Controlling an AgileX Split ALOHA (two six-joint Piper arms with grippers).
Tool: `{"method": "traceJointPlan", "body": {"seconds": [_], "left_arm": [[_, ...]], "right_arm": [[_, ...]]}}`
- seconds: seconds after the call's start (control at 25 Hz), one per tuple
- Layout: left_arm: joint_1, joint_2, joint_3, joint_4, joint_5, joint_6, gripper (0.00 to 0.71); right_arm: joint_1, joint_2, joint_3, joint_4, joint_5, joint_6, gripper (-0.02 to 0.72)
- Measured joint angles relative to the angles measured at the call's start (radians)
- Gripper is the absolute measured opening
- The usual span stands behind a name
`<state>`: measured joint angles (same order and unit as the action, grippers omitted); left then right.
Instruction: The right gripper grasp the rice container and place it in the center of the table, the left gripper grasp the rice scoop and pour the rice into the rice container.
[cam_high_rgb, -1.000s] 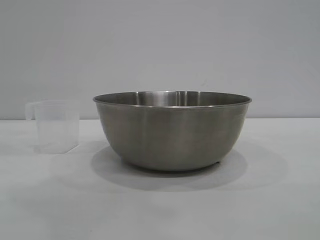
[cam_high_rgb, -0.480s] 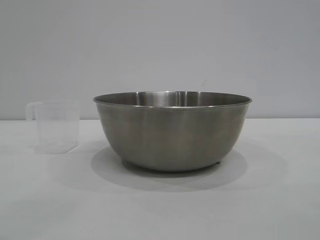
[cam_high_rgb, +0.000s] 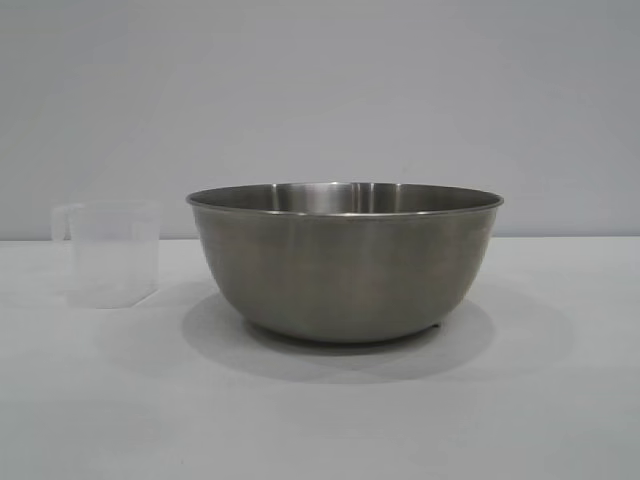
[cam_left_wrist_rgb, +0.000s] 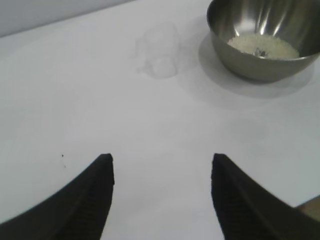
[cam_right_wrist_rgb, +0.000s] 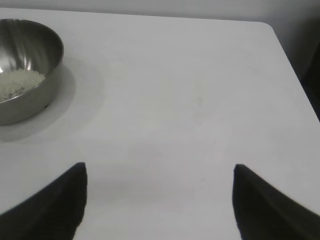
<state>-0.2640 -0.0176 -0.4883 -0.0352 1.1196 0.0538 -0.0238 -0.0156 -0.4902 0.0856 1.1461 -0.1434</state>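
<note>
You are at the end of the task, so bring both arms back slowly and do not touch anything. The left gripper (cam_left_wrist_rgb: 161, 192) has its fingers apart and holds nothing; it hangs over the bare table (cam_high_rgb: 320, 420), well apart from the rice scoop (cam_left_wrist_rgb: 160, 50). The right gripper (cam_right_wrist_rgb: 159, 200) is also apart and empty. The rice container (cam_high_rgb: 345, 260) stands near the middle of the table, with the rice (cam_left_wrist_rgb: 262, 46) lying on its bottom. The scoop stands upright beside it, not touching, and looks empty.

White table (cam_high_rgb: 560, 420); rice container (cam_high_rgb: 345, 262) and rice scoop (cam_high_rgb: 112, 252) upright on it.
</note>
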Motion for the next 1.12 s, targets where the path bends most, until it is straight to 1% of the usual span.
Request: {"method": "traceJointPlan", "body": {"seconds": [0.84, 0.96, 1.04, 1.12], "left_arm": [[0.002, 0.0, 0.005, 0.0, 0.0, -0.018, 0.379], [0.036, 0.0, 0.005, 0.0, 0.0, -0.018, 0.379], [0.071, 0.0, 0.005, 0.0, 0.0, -0.018, 0.379], [0.116, 0.0, 0.005, 0.0, 0.0, -0.018, 0.379]], "right_arm": [[0.0, 0.0, 0.0, -0.001, 0.0, 0.0, 0.511], [0.0, 0.0, 0.0, -0.001, 0.0, 0.0, 0.511], [0.0, 0.0, 0.0, -0.001, 0.0, 0.0, 0.511], [0.0, 0.0, 0.0, -0.001, 0.0, 0.0, 0.511]]}}
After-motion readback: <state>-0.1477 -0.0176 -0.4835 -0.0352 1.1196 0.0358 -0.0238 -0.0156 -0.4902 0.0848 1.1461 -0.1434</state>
